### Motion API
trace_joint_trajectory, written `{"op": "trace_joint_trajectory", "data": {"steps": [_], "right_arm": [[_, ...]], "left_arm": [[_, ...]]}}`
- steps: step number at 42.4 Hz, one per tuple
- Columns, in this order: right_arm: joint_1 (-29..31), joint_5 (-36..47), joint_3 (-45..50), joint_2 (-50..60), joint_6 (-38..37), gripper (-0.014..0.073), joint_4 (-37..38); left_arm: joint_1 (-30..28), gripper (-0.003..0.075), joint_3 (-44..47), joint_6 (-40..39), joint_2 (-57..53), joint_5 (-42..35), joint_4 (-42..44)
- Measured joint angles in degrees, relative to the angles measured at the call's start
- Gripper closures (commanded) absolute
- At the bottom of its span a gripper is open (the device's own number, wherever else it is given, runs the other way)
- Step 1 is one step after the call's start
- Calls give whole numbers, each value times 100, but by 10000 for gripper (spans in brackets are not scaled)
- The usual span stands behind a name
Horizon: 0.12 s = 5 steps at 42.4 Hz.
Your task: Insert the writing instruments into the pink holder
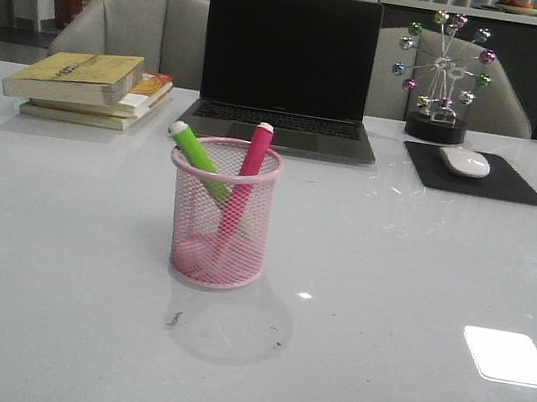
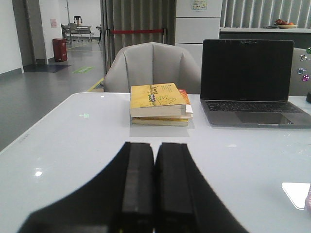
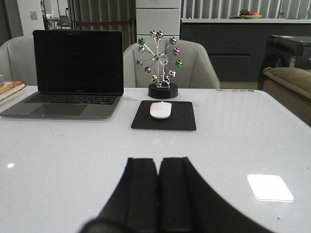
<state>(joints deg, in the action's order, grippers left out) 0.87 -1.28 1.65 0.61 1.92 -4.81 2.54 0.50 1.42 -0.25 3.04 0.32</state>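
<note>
The pink wire-mesh holder [image 1: 220, 216] stands upright near the middle of the white table in the front view. Inside it lean both markers: the green marker [image 1: 195, 154] tilts left with its white end up, and the hot pink marker [image 1: 251, 163] tilts right, white end up. Neither arm shows in the front view. My left gripper [image 2: 154, 144] is shut with nothing between its fingers, well above the table's left part. My right gripper [image 3: 158, 160] is likewise shut and empty over the right part. A sliver of the holder [image 2: 308, 199] shows at the left wrist view's edge.
A black laptop [image 1: 286, 67] stands open behind the holder. A stack of books [image 1: 89, 85] lies at the back left. A white mouse [image 1: 464, 162] on a black pad [image 1: 473, 174] and a ball-wheel ornament [image 1: 443, 75] sit at the back right. Grey chairs [image 1: 132, 31] stand beyond the table.
</note>
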Motion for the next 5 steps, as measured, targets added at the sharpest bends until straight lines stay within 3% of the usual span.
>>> {"op": "trace_joint_trajectory", "data": {"steps": [5], "right_arm": [[0,0,0,0,0,536,0]], "left_arm": [[0,620,0,0,0,0,0]]}}
